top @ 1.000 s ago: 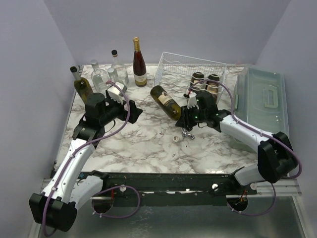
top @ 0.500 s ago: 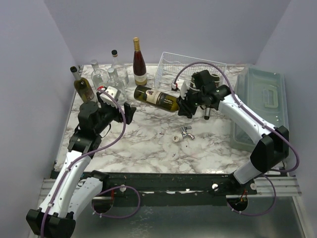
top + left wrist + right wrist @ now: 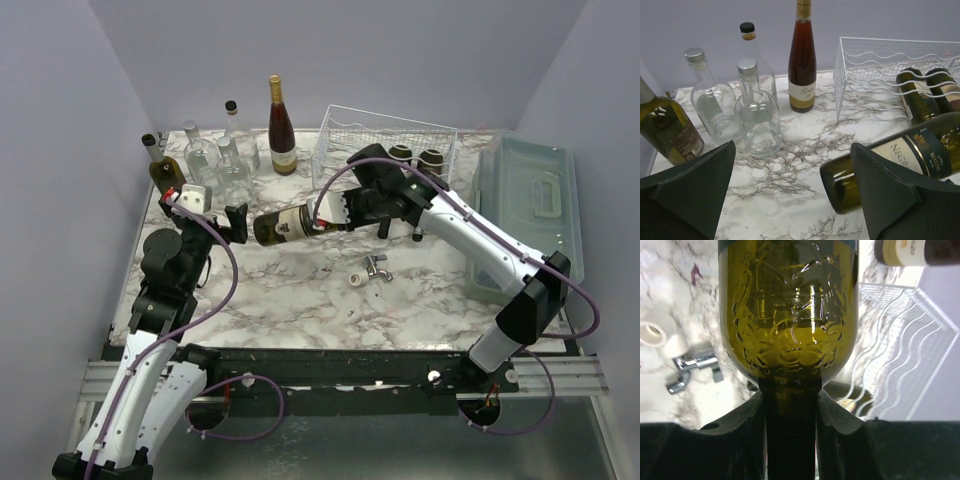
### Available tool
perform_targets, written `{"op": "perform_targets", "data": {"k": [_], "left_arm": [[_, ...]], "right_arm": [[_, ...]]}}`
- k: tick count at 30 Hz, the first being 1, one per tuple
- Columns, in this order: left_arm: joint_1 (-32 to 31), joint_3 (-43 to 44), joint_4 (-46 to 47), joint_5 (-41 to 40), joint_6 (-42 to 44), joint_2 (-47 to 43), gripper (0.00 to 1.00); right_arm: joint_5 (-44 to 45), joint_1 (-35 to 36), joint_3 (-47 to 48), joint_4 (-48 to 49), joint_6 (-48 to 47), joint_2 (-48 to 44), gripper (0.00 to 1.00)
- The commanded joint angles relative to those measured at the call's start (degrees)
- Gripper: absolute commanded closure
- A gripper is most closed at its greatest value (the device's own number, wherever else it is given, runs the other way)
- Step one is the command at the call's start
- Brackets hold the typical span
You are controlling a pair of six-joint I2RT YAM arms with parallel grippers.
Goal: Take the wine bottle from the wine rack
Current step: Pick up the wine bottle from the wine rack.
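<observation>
**Right gripper [image 3: 790,405] pinched on the neck of the wine bottle [image 3: 295,222], which hangs level above the marble table [image 3: 300,300].**

The fingers press either side of the neck just below the shoulder. From there the body runs toward 9 o'clock, clear of the wine rack [image 3: 385,140], which stands at about 1 o'clock from the grip. The base points at the left gripper [image 3: 790,190], whose jaws are spread wide and empty. Likely handling: rigid, smooth glass that is breakable and probably heavy. Held flat by the neck alone, the body levers hard on the pads and could rotate or slip. A second hold around the labelled body would steady it. The bottle is olive-green, with an embossed shoulder and a cream and dark blue label.
</observation>
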Motion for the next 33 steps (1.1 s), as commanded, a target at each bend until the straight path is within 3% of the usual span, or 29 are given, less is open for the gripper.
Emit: {"op": "perform_targets", "data": {"k": [1,12,25,33], "left_arm": [[0.5,-1.4,3.3,-3.7,-0.9,-2.6,0.01],[0.8,-2.2,4.6,-3.1,-1.6,-3.8,0.01],[0.9,-2.4,4.9,-2.2,-1.8,-3.1,0.01],[0.9,-2.4,5.0,-1.7,-1.9,-3.2,0.01]], "right_arm": [[11.3,3.2,4.4,3.0,-13.1,-0.5,1.0],[27.9,9.3,0.3,8.6,-35.1,-2.5,1.0],[32.6,11.0,-2.8,8.4,-61.1,-4.4,1.0],[34.3,12.4,-0.3,4.1,-70.1,-2.6,1.0]]}}
